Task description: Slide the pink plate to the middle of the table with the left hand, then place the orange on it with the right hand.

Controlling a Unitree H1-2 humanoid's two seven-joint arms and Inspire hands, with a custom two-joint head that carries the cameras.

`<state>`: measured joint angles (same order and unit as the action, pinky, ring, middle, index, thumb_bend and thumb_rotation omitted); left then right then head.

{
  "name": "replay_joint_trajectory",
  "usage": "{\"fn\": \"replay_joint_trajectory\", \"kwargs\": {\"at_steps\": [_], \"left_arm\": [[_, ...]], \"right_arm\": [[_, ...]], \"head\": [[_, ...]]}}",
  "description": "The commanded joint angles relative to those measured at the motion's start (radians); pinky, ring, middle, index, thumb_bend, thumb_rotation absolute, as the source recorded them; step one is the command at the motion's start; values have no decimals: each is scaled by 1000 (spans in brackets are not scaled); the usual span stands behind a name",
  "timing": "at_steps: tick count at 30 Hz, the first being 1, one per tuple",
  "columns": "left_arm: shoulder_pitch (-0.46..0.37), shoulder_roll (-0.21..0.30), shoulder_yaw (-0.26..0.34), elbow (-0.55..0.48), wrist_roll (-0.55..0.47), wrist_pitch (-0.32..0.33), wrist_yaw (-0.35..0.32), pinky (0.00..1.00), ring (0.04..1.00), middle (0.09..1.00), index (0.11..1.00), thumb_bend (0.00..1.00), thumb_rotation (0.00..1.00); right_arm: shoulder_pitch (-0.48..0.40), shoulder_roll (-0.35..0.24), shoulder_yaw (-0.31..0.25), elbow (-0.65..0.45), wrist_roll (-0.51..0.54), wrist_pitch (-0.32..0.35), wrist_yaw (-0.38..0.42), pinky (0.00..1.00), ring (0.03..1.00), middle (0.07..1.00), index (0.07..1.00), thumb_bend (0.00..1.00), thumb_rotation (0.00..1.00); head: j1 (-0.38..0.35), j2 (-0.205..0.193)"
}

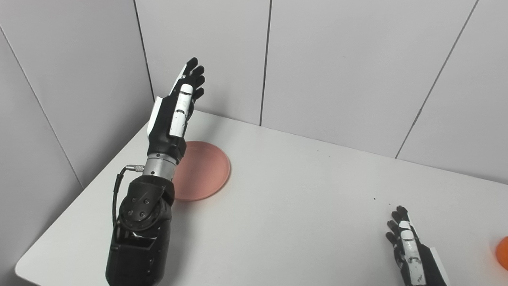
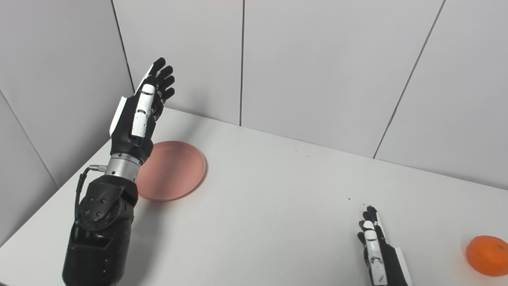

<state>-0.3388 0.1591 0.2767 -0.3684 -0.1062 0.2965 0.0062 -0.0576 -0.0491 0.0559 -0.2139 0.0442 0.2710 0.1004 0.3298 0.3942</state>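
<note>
A pink plate point(image 1: 206, 171) lies flat on the left part of the white table point(image 1: 301, 206), near the back left corner. My left hand point(image 1: 176, 107) is raised well above the table, over the plate's left edge, open with its fingers stretched upward and nothing in it. Its forearm hides the plate's left rim. An orange point(image 2: 487, 255) rests on the table at the far right, near the front; the left eye view cuts it at the picture's edge. My right hand point(image 2: 377, 248) lies low at the front right, open and empty, a hand's width left of the orange.
Grey panelled walls point(image 1: 337, 59) close the table in at the back and on the left. The table's left edge point(image 1: 75, 198) runs diagonally just beside my left forearm. A few dark specks dot the tabletop near the right hand.
</note>
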Motion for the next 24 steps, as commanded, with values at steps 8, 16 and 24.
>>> {"fn": "replay_joint_trajectory", "kwargs": {"at_steps": [8, 16, 24], "left_arm": [[-29, 86, 50, 36, -59, -38, 2, 958, 970, 975, 950, 387, 1000], [-33, 118, 96, 83, -91, -48, 7, 949, 955, 958, 939, 383, 1000], [-17, 133, 119, 102, -117, -37, 6, 954, 960, 958, 934, 364, 1000]], "right_arm": [[-9, 2, -3, -20, 9, -15, 4, 1000, 989, 995, 1000, 206, 1000], [-11, 2, -6, -26, 19, 3, 0, 1000, 992, 999, 1000, 191, 1000], [-12, -4, -2, -27, 8, -3, -1, 1000, 990, 998, 1000, 187, 1000]], "head": [[7, 4], [24, 4], [24, 3]]}}
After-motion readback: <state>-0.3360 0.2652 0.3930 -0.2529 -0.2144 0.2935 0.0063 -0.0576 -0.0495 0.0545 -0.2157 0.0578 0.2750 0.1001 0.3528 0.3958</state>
